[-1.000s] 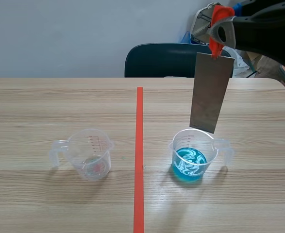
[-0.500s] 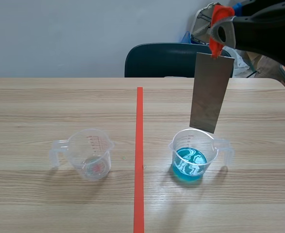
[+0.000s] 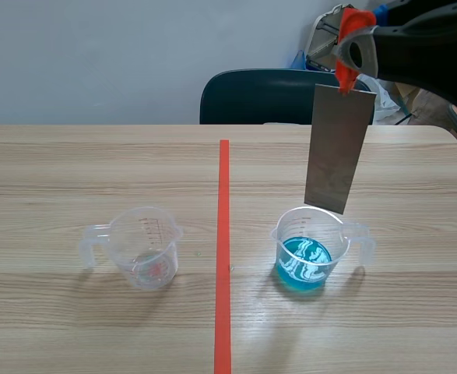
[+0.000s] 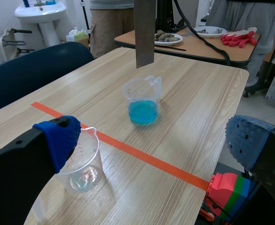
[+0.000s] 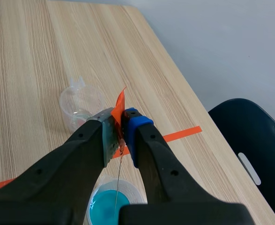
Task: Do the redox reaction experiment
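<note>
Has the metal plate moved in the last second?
No. The metal plate hangs with its lower edge just above the blue-liquid cup, as before, equally far from the orange tape line.

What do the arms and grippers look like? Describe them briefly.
The right arm is a smooth, glossy black shell. The left gripper has two thick black fingers tipped with blue dotted pads. The right gripper has the same black fingers, one pad blue, the other grey-green.

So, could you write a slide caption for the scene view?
The right arm's fingers hold a metal plate just above the cup of blue liquid.
</note>
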